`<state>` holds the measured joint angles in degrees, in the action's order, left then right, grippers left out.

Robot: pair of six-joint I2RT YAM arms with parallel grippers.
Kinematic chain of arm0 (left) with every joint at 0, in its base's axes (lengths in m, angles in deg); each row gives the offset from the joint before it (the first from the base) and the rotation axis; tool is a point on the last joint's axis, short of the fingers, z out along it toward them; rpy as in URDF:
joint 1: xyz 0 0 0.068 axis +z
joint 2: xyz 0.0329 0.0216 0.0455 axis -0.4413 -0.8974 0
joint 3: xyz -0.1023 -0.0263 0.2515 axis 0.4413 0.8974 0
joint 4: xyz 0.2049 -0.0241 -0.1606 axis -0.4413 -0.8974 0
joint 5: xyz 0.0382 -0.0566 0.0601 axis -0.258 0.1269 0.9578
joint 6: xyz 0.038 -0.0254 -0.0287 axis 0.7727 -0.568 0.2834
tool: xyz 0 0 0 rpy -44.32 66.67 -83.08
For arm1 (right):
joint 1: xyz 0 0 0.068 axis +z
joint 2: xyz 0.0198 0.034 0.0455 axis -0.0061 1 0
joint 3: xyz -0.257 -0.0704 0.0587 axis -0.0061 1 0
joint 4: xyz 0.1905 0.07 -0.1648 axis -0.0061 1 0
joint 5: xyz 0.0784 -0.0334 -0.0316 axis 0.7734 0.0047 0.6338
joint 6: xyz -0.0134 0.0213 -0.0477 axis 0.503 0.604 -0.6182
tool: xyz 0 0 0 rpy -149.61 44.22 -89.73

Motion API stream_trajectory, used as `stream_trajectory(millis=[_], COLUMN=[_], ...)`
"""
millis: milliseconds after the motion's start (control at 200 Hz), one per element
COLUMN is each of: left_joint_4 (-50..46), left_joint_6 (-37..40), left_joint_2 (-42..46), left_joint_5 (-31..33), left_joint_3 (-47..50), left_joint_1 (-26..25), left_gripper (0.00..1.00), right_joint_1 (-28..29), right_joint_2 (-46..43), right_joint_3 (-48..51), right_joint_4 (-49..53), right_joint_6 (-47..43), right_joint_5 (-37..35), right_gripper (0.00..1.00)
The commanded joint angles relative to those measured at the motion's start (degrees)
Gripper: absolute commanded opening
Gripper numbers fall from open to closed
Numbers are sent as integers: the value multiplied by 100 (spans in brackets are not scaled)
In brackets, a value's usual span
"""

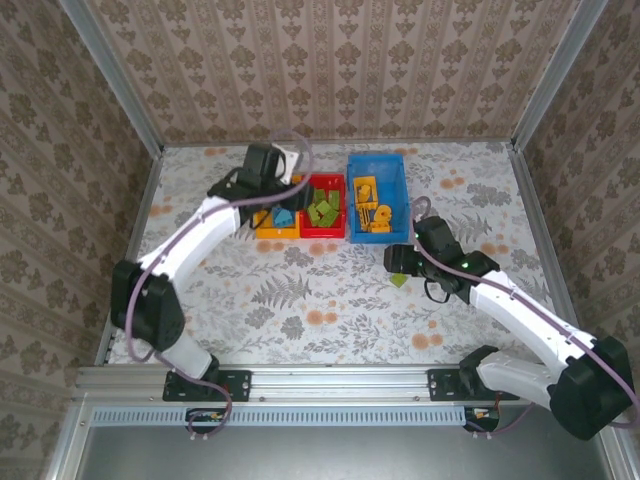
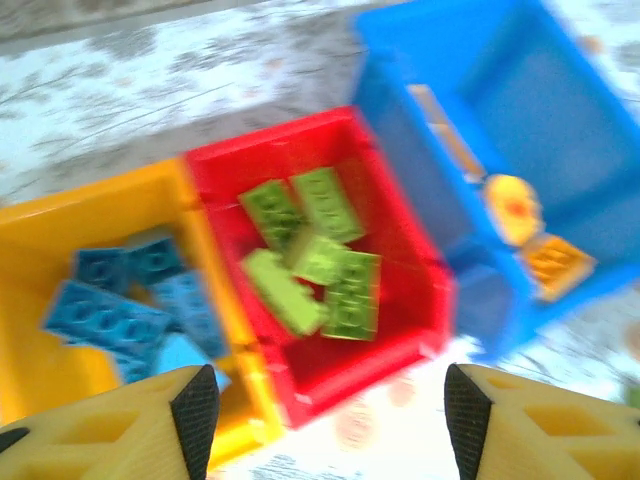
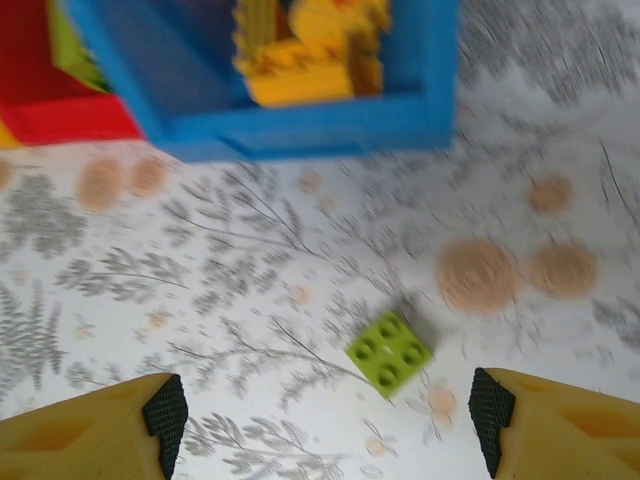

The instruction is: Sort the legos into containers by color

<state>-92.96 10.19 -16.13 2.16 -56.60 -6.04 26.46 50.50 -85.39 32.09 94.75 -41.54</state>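
1. R gripper (image 3: 328,425) hangs low over the table (image 3: 230,290). Jaws are spread wide w/ nothing between them.
2. A lone green brick (image 3: 390,352) lies flat just ahead of the tips, a bit right of centre, on the near side of the blue bin (image 3: 300,130).
3. Step in hand, I'd say: pick up that green one. Nudge right so it sits mid-gap and turn the wrist square to its sides, since it lies skewed. Drop straight down and close on the flat faces, not the corners.
4. It prob. belongs in the red bin (image 2: 340,370), left of the blue one, w/ the other greens (image 2: 310,265). Lift high enough to clear the rims.
5. L gripper (image 2: 330,425) hovers over the near edges of the yellow bin (image 2: 40,290) and the red bin, jaws apart and empty. Blue bricks (image 2: 110,315) lie in the yellow one. The arms could crowd each other at the red bin.
6. Surface is flat and pale w/ a leaf-and-flower print, so the brick stands out. Patterned wallpaper walls (image 1: 330,70) stand on three sides, w/ metal posts at the corners.
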Motion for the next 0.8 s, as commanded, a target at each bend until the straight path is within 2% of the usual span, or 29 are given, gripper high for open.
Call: stream_trajectory(millis=[0, 175, 270, 555, 620, 795], left_joint_4=[521, 1269, 1413, 1222, 1194, 1110], left_joint_6=[214, 23, -135, -142, -142, -129], left_joint_2=[657, 1686, 2022, 2265, 2311, 2449], left_joint_5=[-321, -524, -477, -221, -207, -171], left_joint_3=[785, 2093, 2433, 2539, 2537, 2610], left_joint_1=[-490, -1065, -1213, -1390, -1400, -1436], left_gripper=[66, 69, 70, 70, 70, 70], right_joint_1=[-39, -44, -44, -44, -44, -60], right_joint_2=[490, 1426, 1815, 2402, 2444, 2716], right_joint_3=[-215, -618, -630, -568, -547, -627], right_joint_4=[879, 1049, 727, 295, -2, 129], right_joint_6=[721, 1805, 2366, 3449, 3442, 3543], right_joint_5=[-200, -115, -10, -29, -104, -91], right_gripper=[77, 73, 71, 68, 67, 66])
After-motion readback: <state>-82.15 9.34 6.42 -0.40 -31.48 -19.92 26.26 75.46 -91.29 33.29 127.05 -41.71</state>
